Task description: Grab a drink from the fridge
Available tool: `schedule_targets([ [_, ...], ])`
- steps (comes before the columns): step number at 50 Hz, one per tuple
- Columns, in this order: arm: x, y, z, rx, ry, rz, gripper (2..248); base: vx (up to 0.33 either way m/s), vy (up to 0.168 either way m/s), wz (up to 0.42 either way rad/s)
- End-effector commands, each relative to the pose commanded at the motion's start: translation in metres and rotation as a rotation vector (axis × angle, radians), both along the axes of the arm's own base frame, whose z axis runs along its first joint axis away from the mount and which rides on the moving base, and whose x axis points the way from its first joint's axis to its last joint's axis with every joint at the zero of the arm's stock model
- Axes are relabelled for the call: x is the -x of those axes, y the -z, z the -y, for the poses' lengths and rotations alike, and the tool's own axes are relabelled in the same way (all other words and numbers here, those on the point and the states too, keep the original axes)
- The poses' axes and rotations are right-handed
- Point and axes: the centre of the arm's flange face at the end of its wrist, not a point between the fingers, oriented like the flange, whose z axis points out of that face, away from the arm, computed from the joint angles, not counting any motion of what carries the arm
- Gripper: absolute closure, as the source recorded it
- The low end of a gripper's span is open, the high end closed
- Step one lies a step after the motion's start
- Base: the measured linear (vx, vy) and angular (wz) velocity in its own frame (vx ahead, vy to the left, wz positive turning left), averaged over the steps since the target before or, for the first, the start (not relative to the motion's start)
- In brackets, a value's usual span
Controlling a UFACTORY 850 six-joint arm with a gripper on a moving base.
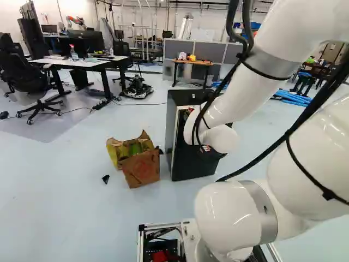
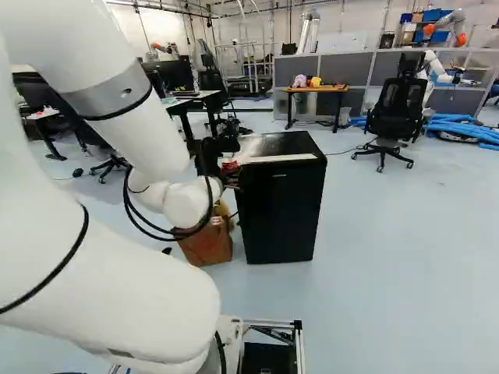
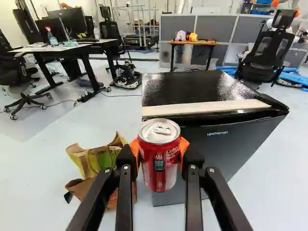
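In the right base view my gripper [image 2: 221,153] is beside the fridge's top edge, with part of a red can [image 2: 230,166] showing. The wrist view shows the gripper [image 3: 160,156] shut on the red soda can [image 3: 159,166], an orange pad on either side. The can is upright, its silver lid and pull tab facing up. Beyond the can stands the black fridge [image 3: 192,89]; I cannot tell whether a gap remains between its dark door [image 3: 228,144] and the body. The arm hides part of the fridge in the left base view.
On the floor beside the fridge stands an open brown paper bag [image 1: 143,166] with yellow-green inside; a small black piece [image 1: 106,178] lies near it. Farther off are a white desk [image 1: 82,63], a wooden table [image 2: 316,89], office chairs [image 2: 394,117], blue tubes [image 2: 468,128] and another robot [image 2: 437,70].
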Motion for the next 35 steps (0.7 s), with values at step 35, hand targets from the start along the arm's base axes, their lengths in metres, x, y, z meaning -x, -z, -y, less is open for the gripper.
schedule_targets([
  [35,0.024,0.01,-0.005,0.001,-0.019,-0.015,151,0.0,0.0,0.0],
])
